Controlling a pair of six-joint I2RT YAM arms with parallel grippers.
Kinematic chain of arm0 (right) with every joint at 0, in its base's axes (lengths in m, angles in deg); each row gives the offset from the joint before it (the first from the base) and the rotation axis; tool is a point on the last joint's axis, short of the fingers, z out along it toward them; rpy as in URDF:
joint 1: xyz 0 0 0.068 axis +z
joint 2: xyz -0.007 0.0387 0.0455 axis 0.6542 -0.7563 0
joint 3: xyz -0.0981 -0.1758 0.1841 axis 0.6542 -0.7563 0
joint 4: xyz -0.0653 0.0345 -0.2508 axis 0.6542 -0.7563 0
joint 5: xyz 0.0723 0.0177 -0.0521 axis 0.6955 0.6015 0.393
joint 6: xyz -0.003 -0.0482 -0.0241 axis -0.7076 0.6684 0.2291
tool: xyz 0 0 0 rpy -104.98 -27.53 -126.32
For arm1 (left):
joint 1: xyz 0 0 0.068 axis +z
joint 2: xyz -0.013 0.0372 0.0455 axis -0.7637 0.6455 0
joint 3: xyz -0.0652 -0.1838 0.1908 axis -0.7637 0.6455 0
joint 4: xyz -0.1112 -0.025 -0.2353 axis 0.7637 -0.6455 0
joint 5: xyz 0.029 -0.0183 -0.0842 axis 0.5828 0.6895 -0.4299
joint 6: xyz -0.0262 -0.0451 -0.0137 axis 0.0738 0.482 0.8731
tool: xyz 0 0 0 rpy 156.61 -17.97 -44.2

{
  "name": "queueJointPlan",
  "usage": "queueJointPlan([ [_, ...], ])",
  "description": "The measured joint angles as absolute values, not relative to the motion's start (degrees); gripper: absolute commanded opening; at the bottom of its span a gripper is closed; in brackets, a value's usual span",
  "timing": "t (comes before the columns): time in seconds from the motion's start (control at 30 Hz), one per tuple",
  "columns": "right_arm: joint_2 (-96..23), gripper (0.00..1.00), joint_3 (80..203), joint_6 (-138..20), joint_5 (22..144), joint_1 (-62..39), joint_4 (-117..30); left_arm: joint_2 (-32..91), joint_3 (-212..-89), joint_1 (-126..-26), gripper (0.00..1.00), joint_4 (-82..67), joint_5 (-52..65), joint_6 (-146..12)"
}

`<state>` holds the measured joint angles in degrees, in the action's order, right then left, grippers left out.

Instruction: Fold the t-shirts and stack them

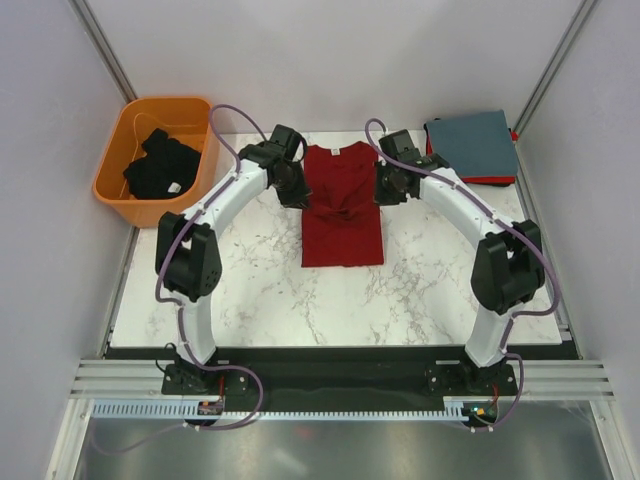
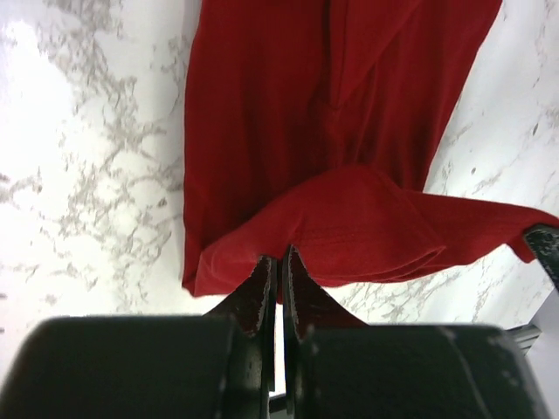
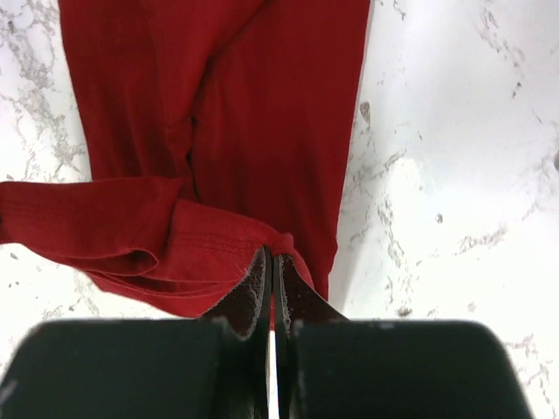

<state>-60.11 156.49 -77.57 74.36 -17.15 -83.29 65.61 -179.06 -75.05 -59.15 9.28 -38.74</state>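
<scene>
Folding of the dark red t-shirt point(image 1: 343, 240), lying right of the orange basket point(image 1: 118, 150), is in hand, left gripper point(image 2: 279, 262) and right gripper point(image 3: 272, 262) each clenched on its raised fold, which next probably needs carrying across evenly together.

Your surface point(image 1: 300, 300) is white marble with grey veins, filling the middle of the frame. At upper left, just off its far corner, you have an orange plastic basket point(image 1: 112, 160). Aluminium rails point(image 1: 340, 380) cross the bottom.
</scene>
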Motion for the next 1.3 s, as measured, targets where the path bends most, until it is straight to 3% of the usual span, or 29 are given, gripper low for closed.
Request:
queueJointPlan([
  [0.3, -70.1, 0.00, 161.5, -75.2, 76.0, -19.3, -82.4, 76.6, -189.3, -72.3, 0.04, -60.3, 6.9, -41.0],
  [0.4, -74.2, 0.02, 164.8, -74.8, 76.6, -20.0, -82.6, 81.1, -193.5, -71.4, 0.28, -60.7, 5.5, -41.6],
  [0.43, -75.8, 0.20, 166.4, -74.8, 76.9, -20.3, -82.8, 83.0, -195.4, -71.1, 0.40, -61.0, 4.9, -41.9],
  [0.5, -78.9, 0.54, 170.1, -75.3, 77.4, -20.9, -83.5, 87.1, -200.6, -70.4, 0.47, -62.5, 3.4, -42.4],
  [0.53, -81.0, 0.66, 173.1, -75.3, 77.6, -21.3, -84.4, 89.3, -203.8, -70.0, 0.52, -63.6, 2.5, -42.3],
  [0.67, -87.3, 0.70, 186.9, -75.1, 78.8, -23.2, -88.3, 94.1, -213.6, -67.7, 0.57, -66.8, -0.6, -42.2],
  [0.77, -85.7, 0.70, 188.8, -75.4, 79.3, -24.3, -89.1, 92.6, -215.2, -65.7, 0.59, -67.9, -2.0, -42.3],
  [0.9, -73.4, 0.70, 173.7, -76.8, 81.3, -25.1, -86.0, 85.8, -209.7, -64.0, 0.58, -68.1, -1.9, -42.6],
  [1.07, -54.5, 0.68, 146.7, -79.6, 87.0, -24.4, -79.9, 71.3, -189.2, -65.5, 0.56, -65.0, -1.9, -43.9],
  [1.3, -47.3, 0.65, 123.7, -84.1, 93.7, -23.9, -71.2, 57.9, -159.6, -69.5, 0.54, -56.5, -3.7, -43.9],
])
